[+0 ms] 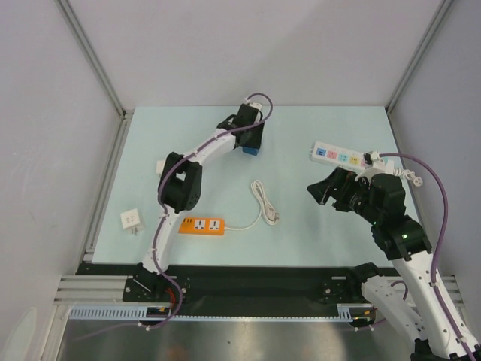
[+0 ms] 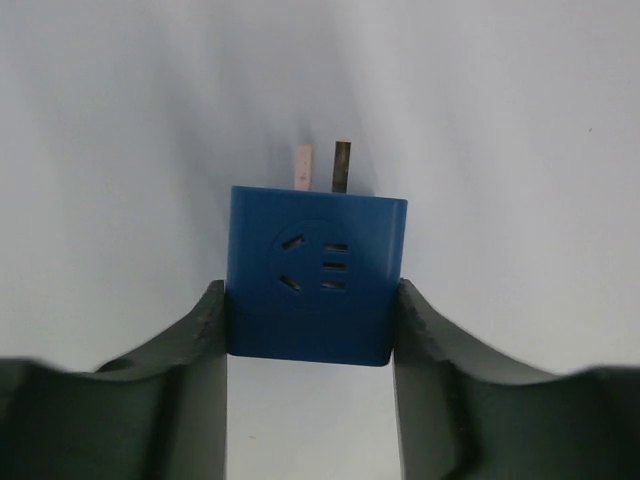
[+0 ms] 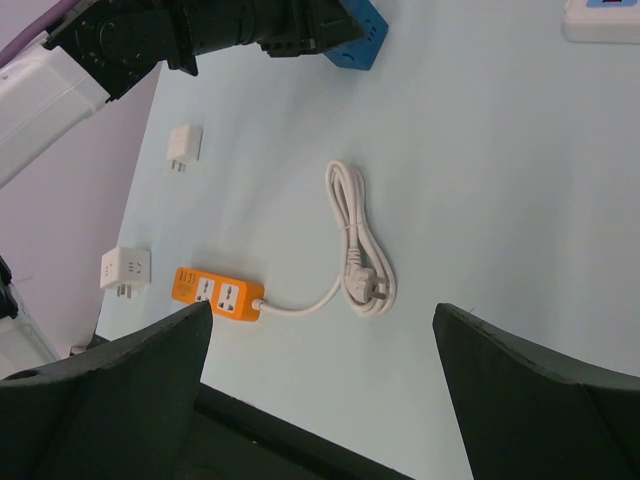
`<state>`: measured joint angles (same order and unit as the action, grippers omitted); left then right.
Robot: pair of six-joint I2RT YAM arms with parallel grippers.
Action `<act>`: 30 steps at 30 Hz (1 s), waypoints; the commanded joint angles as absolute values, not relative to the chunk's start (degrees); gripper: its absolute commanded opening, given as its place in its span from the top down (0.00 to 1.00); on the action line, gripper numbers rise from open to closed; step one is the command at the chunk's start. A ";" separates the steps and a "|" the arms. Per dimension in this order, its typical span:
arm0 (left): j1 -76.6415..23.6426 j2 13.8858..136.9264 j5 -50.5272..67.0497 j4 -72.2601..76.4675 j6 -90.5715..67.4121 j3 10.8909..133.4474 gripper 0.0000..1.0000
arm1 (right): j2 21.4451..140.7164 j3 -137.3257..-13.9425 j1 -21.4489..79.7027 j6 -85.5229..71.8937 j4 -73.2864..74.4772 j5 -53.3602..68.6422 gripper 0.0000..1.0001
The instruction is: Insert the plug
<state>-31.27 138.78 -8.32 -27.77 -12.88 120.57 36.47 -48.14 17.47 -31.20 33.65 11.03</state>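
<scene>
Plug (image 2: pixel 315 280) clamped in left end effector (image 2: pixel 310 300), prongs (image 2: pixel 322 168) pointing away; right end effector (image 3: pixel 322 312) spread.

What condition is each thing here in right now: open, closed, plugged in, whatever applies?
Blue plug: held, prongs bare, not plugged in.
Left gripper: closed on the blue plug, fingers against both its sides.
Right gripper: wide open, empty.
White power strip: lying flat, sockets look empty.
Orange power strip: lying flat, sockets empty.
White cord: coiled, its plug end loose.
White adapters: lying loose, unplugged.
</scene>
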 commanded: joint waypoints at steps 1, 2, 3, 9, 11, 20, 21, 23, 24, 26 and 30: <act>-30.32 136.85 -0.81 -26.37 -11.09 121.38 0.68 | 36.47 -50.01 17.75 -30.59 33.31 10.64 0.02; -30.32 135.98 -0.18 -25.67 -10.64 119.55 0.81 | 36.56 -50.10 17.75 -30.67 33.40 10.46 0.02; -30.32 133.62 3.48 -25.23 -10.20 118.05 0.88 | 36.48 -50.01 17.75 -30.85 33.40 9.94 0.02; -30.50 108.16 23.09 -0.40 -7.38 82.81 1.00 | 36.12 -47.82 17.84 -31.46 33.13 6.60 0.04; -30.41 96.98 37.48 12.53 -4.67 73.52 1.00 | 35.77 -46.94 17.67 -31.38 32.61 6.59 0.05; -30.59 73.84 61.25 27.33 -1.32 48.96 1.00 | 31.56 -43.95 17.75 -33.22 28.84 10.37 0.05; -30.59 71.48 61.35 27.07 -1.23 48.17 0.99 | 30.77 -43.68 17.75 -33.40 28.31 11.50 0.05; -30.59 69.79 61.35 25.14 -0.88 48.16 1.00 | 30.15 -43.42 17.84 -33.92 26.73 12.83 0.05; -30.59 68.74 61.26 24.96 -1.66 48.25 1.00 | 29.80 -43.42 17.75 -34.19 26.20 14.22 0.05; -30.76 67.86 61.52 24.96 -2.19 48.34 1.00 | 28.92 -43.24 17.75 -34.63 24.71 15.64 0.05; -30.94 66.36 58.64 26.18 -5.25 47.64 1.00 | 28.65 -43.07 17.75 -36.03 23.29 17.31 0.05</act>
